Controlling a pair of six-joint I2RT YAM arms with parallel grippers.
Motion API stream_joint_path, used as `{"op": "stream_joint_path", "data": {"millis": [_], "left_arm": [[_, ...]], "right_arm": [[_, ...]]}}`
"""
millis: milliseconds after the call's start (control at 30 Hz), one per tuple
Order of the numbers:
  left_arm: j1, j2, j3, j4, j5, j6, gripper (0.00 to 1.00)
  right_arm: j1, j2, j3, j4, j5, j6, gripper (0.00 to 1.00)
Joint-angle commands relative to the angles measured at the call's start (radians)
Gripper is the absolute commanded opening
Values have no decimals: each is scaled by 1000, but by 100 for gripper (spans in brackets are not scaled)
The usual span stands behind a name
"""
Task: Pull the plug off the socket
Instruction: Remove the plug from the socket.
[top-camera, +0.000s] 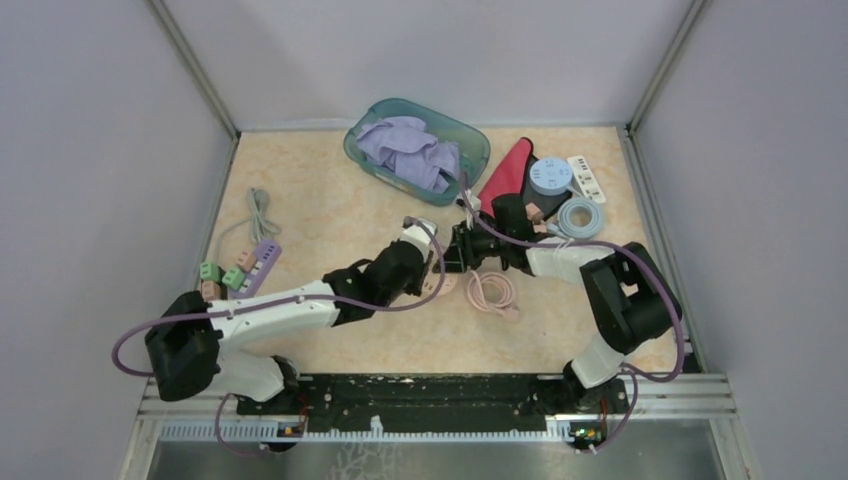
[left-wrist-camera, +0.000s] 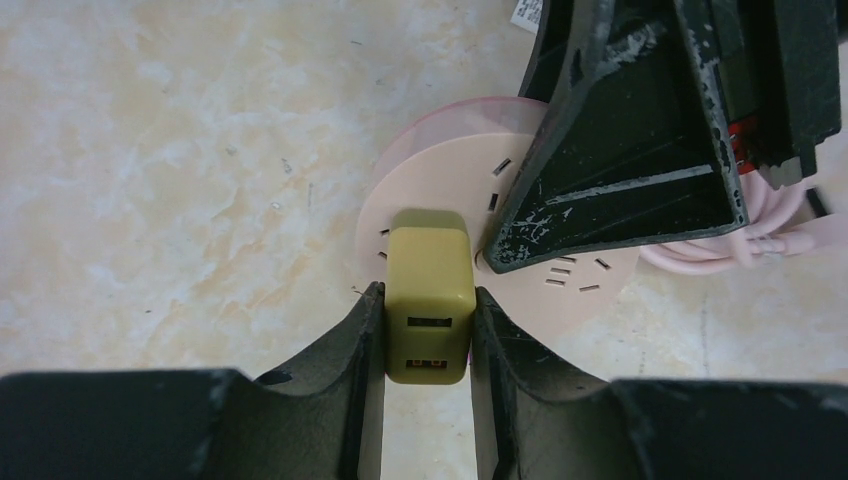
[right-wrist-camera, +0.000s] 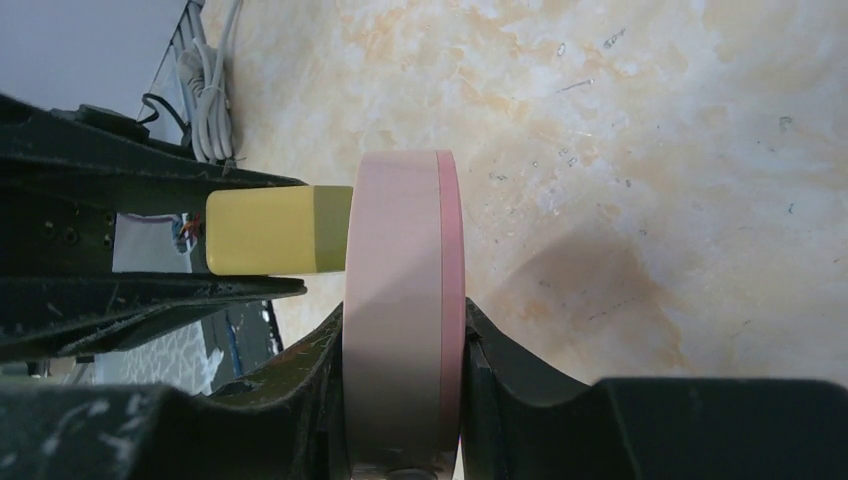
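An olive-yellow plug (left-wrist-camera: 430, 290) with two USB ports sits in the round pink socket (left-wrist-camera: 450, 215), its body pressed flat against the socket's face (right-wrist-camera: 385, 290). My left gripper (left-wrist-camera: 428, 335) is shut on the plug, one finger on each side. My right gripper (right-wrist-camera: 405, 385) is shut on the pink socket, clamping its rim between both fingers. In the right wrist view the plug (right-wrist-camera: 278, 230) sticks out to the left of the socket. From above, both grippers meet at mid-table (top-camera: 448, 252), with the socket mostly hidden under them.
The socket's pink cable (top-camera: 492, 292) lies coiled just near of the grippers. A teal bin (top-camera: 470, 142) with purple cloth stands at the back. A red cloth (top-camera: 507, 170), blue round socket (top-camera: 550, 176) and white strip (top-camera: 586, 178) lie back right. A purple strip (top-camera: 255, 266) lies left.
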Motion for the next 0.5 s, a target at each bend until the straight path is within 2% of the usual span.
{"op": "stream_joint_path", "data": {"millis": [0,100,200,300,467], "left_arm": [[107,-117,-57,172,151,-195,0],[106,-198,-159,267,120,-228,0],[51,-213,-190,269,-25,-236,0],[-39,-163,-184,273,-205,-200,0],[-122,-21,-90,264,-329,-119,0]], "right_arm": [[46,-14,46,41,-151,-5,0],[43,-12,45,44,-147,0,0],[43,-4,43,46,-144,3,0],[43,6,43,49,-143,8,0],[43,15,39,51,-136,7,0]]}}
